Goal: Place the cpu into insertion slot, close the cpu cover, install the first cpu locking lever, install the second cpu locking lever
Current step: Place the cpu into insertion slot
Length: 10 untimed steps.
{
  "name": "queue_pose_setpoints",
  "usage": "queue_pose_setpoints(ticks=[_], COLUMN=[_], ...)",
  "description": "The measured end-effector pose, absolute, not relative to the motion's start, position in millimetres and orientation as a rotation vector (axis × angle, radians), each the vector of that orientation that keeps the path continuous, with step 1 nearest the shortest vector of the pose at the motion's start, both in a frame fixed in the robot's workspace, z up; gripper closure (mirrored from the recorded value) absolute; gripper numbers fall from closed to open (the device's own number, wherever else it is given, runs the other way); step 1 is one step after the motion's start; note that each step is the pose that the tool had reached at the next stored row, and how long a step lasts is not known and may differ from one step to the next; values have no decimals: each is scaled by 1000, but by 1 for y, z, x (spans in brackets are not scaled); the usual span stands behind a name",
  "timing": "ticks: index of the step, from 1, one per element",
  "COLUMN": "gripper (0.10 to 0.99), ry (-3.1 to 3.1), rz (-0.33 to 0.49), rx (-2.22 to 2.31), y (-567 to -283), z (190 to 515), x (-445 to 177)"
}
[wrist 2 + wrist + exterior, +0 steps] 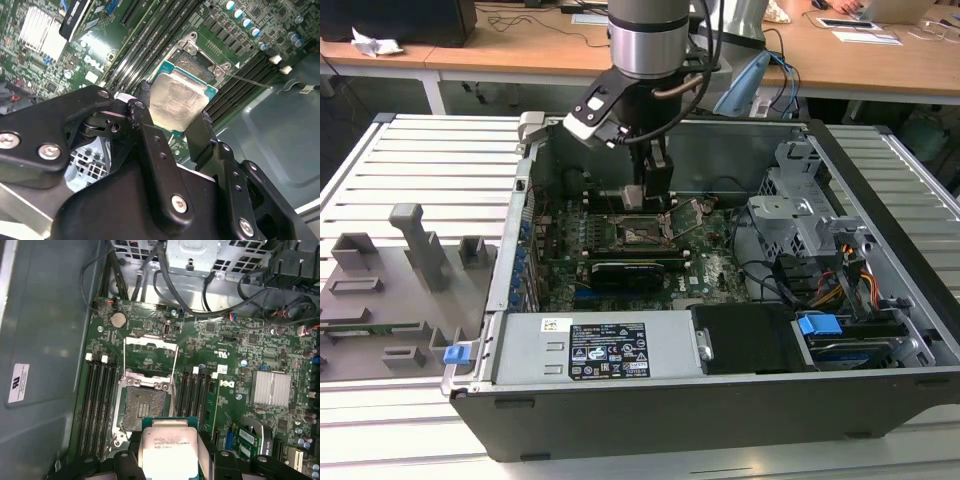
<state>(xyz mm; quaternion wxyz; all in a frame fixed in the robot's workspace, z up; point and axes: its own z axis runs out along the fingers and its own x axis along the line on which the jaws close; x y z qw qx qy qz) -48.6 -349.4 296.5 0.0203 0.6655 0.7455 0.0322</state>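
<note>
**Item:** cpu, a flat square chip with a dull metal face on green backing.

**Location:** clamped edge to edge in the jaws of the gripper. It hangs over the green motherboard inside the open computer case, near the insertion slot but not in it.

**Slot:** bare and dark.

**cpu cover****:** swung open, lying back beyond the slot.

**Handling** (a judgement, not a thing seen): light, rigid and smooth-edged, so likely to slip. The underside contacts and socket pins are probably fragile. Best held by two opposite edges, as here, with the face level.
</note>
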Motion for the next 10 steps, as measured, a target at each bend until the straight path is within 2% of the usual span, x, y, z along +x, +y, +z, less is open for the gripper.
queue_pose_setpoints(ticks=[10], gripper=[561], ry=[2289], rz=[97], rx=[2091], y=[-349], z=[290], x=[-49])
